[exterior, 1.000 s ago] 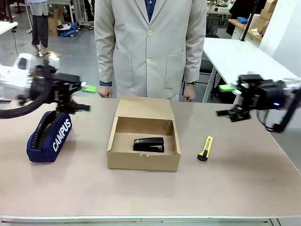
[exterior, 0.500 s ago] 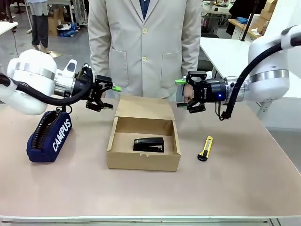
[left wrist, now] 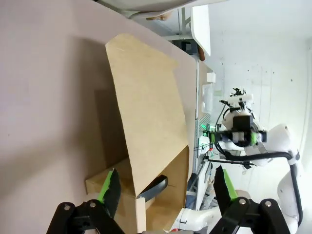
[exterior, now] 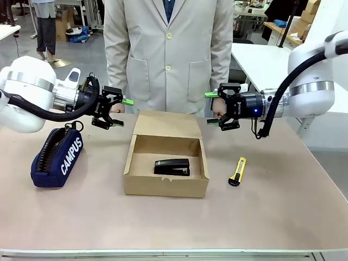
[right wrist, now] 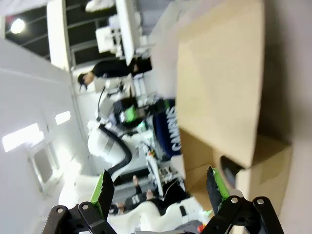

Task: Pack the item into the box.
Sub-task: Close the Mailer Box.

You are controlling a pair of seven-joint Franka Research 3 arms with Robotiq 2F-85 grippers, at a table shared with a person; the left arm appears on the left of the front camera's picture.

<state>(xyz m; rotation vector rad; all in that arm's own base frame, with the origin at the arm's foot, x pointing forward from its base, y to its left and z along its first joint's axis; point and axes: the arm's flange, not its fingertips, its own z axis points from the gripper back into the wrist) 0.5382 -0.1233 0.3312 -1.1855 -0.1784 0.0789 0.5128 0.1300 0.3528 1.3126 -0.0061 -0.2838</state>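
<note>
The box is a brown cardboard one in the middle of the table, with its flap lid tilted up at the far side. The item, a small glossy black stapler-like object, lies inside on the box floor. My left gripper hovers open just left of the lid, above the table. My right gripper hovers open just right of the lid. In the left wrist view the open gripper faces the lid and the item. In the right wrist view the open gripper faces the lid.
A navy CAMPUS zip pouch lies at the left of the table. A yellow-and-black utility knife lies right of the box. A person in a beige coat stands at the far edge, hands resting near the table rim behind both grippers.
Both arms swung in from the table's sides to either side of the box lid. The left gripper then drew back a little to the left. Box and item have not moved.
</note>
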